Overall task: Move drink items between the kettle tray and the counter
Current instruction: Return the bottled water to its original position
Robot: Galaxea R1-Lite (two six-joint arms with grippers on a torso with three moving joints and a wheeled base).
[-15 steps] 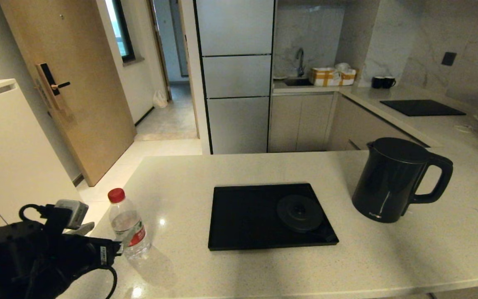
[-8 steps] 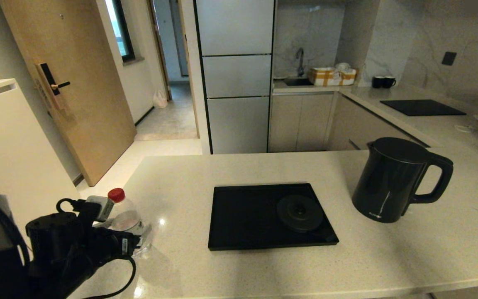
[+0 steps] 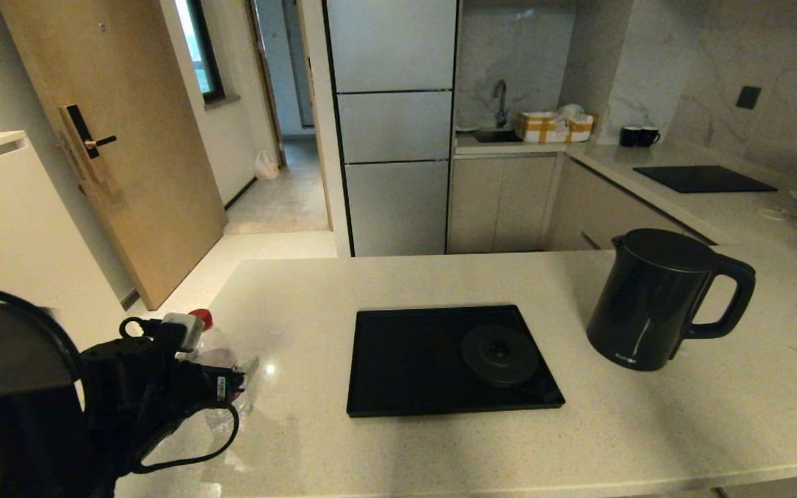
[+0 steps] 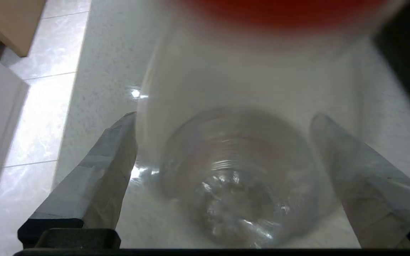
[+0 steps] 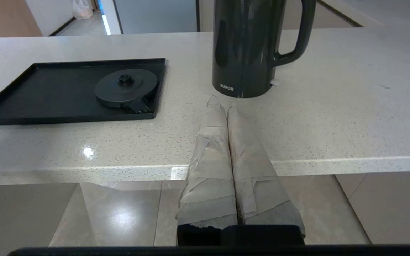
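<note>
The clear water bottle (image 3: pixel 213 351) with a red cap (image 3: pixel 201 317) stands on the pale speckled counter (image 3: pixel 440 277) near its left edge. My left gripper (image 3: pixel 232 380) is open and straddles it, largely hiding it in the head view. In the left wrist view the bottle (image 4: pixel 237 177) fills the gap between the two taped fingers of the left gripper (image 4: pixel 224 116). The black kettle (image 3: pixel 654 301) stands on the counter right of the glossy black tray (image 3: pixel 405 360), whose base disc (image 3: pixel 500 355) is bare. My right gripper (image 5: pixel 222 103) is shut, low at the counter's front edge, facing the kettle (image 5: pixel 247 46).
A black cooktop panel (image 3: pixel 703 179) and two small black mugs (image 3: pixel 639 137) sit on the far right counter. The counter's left edge drops to the floor just beside the bottle. A door (image 3: pixel 115 138) and a white cabinet (image 3: pixel 18 235) stand to the left.
My left arm has come forward and rightward over the counter's left edge. Its open fingers now sit on either side of the bottle, which it covers more. Kettle and tray have not moved.
</note>
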